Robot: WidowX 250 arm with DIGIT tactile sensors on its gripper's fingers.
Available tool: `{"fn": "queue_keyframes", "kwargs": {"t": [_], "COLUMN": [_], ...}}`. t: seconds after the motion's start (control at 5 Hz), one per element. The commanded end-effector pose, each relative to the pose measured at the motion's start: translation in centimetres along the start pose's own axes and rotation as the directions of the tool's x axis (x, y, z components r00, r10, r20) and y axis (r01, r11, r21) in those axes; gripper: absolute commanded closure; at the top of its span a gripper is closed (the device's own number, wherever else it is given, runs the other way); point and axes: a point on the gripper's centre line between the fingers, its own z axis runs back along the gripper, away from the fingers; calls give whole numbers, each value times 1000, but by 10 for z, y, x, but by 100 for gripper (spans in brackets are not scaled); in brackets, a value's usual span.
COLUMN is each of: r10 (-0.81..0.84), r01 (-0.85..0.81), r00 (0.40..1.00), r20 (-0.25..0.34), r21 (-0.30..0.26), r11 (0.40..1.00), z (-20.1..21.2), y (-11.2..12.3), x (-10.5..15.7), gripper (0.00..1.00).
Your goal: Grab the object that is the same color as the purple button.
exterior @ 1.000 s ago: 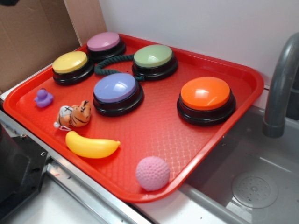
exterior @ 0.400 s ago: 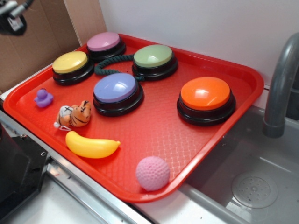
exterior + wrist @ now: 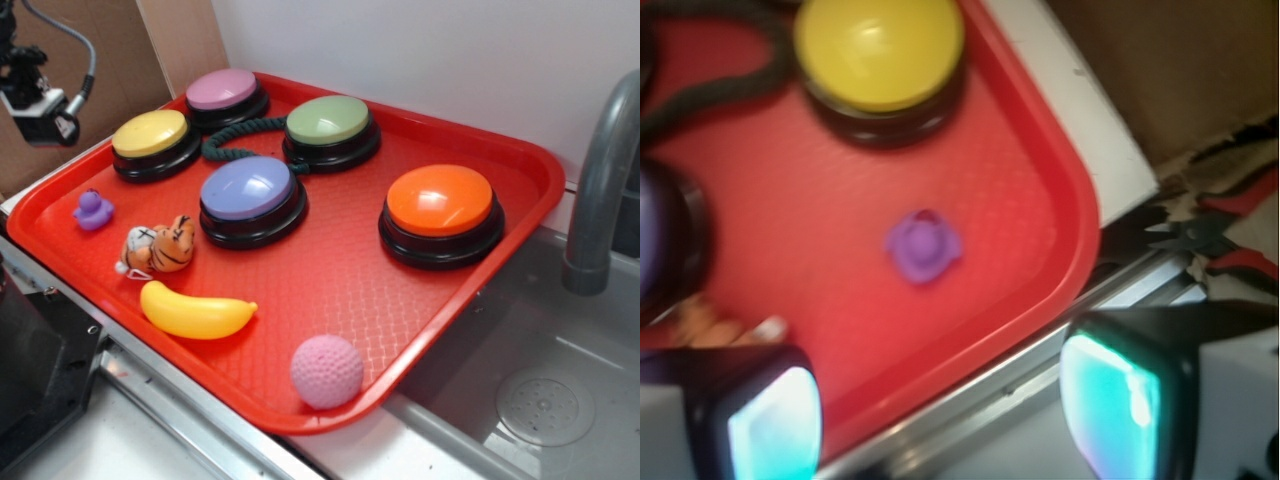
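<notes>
On the red tray [image 3: 480,255] we count five domed buttons, a dark cord [image 3: 235,135], and four small toys. The purple button [image 3: 250,195] sits at centre; the yellow button [image 3: 152,140] is at its 10 o'clock, the pink button [image 3: 222,95] at 12, the green button [image 3: 330,128] at 1, the orange button [image 3: 440,210] at 3. The duck [image 3: 92,210] rests near the tray's 9 o'clock rim, apart from the tiger [image 3: 160,248], the banana [image 3: 195,312] and the ball [image 3: 326,371]. Our gripper [image 3: 940,400] hangs above that edge with jaws spread wide and empty, the duck lying at 12 o'clock of the gap between its fingers [image 3: 1115,400] in the wrist view.
</notes>
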Motion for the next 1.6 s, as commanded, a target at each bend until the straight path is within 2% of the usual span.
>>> {"fn": "queue_keyframes", "kwargs": {"t": [0.0,0.4,0.6,0.8,1.0,1.2,1.4], "r10": [60,71,71,67,32,-48,-157], "r01": [-62,-73,-71,-69,-34,46,160], "r00": [998,997,997,997,999,998,983], "r20": [20,27,14,27,34,33,94], "r21": [79,73,66,61,56,42,-25], "r11": [995,995,995,996,998,998,987], "z": [-44,-74,-77,-74,-64,-39,6], "y": [-4,-6,-4,-6,-8,-21,-64], "x": [18,25,23,21,24,30,34], "gripper": [0,0,89,100,100,100,100]}}
